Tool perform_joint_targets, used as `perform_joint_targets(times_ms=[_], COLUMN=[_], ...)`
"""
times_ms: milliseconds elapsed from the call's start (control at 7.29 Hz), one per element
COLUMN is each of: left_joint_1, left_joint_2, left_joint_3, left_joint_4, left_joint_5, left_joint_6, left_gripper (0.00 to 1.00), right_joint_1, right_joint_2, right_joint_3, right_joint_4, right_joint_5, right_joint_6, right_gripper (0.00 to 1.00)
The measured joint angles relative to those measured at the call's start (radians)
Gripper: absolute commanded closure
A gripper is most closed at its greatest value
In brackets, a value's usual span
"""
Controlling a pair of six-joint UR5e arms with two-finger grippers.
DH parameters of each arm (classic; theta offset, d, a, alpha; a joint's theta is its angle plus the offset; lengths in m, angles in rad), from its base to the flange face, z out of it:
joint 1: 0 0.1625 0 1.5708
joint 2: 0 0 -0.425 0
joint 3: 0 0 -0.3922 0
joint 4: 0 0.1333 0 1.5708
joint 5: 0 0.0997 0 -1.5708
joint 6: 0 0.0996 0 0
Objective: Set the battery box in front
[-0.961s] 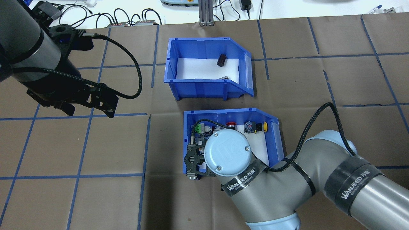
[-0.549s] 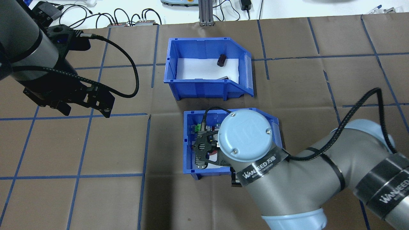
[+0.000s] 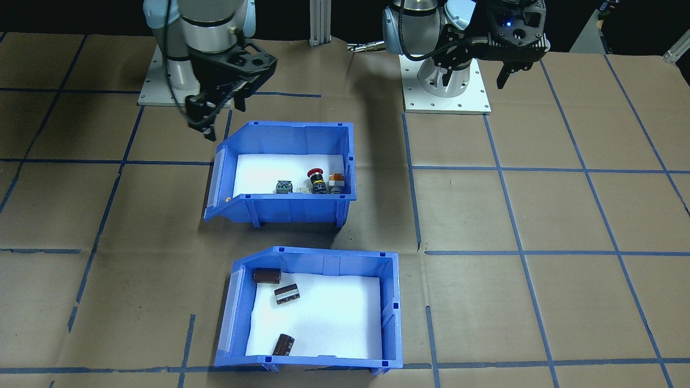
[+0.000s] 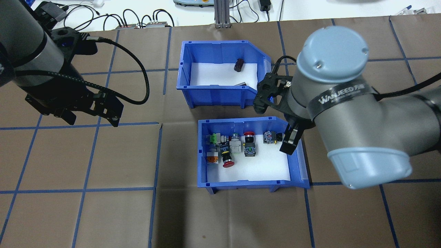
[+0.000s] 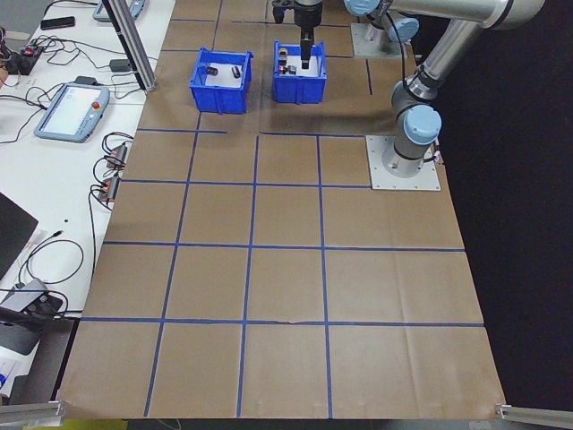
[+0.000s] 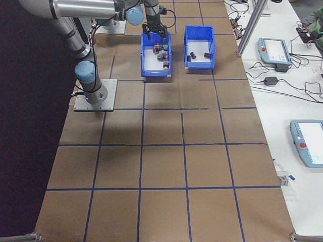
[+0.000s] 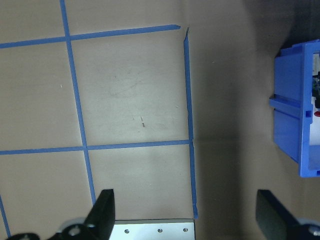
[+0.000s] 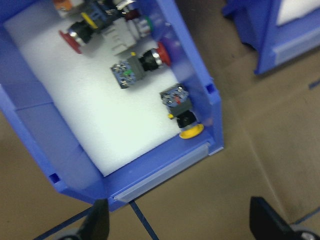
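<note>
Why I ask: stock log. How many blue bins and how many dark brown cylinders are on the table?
Blue bins: 2, the battery box and the switch bin
Dark brown cylinders: 3, all in the battery box
Total: 5

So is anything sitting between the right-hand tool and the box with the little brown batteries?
Nothing visible blocks it. The right tool hangs open above the sloped end of the switch box. The battery box lies just past that, with only a strip of bare table between the two boxes.
</note>
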Motion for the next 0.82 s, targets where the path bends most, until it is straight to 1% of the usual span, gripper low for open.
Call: perform_joint_targets(times_ms=[137, 275, 549, 824], left_joint_1=[0.000, 0.000, 0.000, 0.000], left_joint_2=[0.000, 0.000, 0.000, -0.002], left_joint_3=[0.000, 0.000, 0.000, 0.000], left_joint_4=[0.000, -0.001, -0.001, -0.002], left_joint_5=[0.000, 0.000, 0.001, 0.001], left_joint_6=[-0.001, -0.002, -0.002, -0.003], left_gripper=[0.00, 0.00, 0.00, 0.00], right_joint_1=[-0.060, -0.098, -0.125, -0.131], right_joint_2=[0.000, 0.002, 0.014, 0.065], right_joint_3=[-0.033, -0.067, -0.122, -0.167], right_joint_4=[0.007, 0.018, 0.036, 0.064], right_joint_5=[0.001, 0.001, 0.002, 0.002], right_joint_6=[0.125, 0.291, 0.605, 0.774], right_gripper=[0.00, 0.00, 0.00, 0.00])
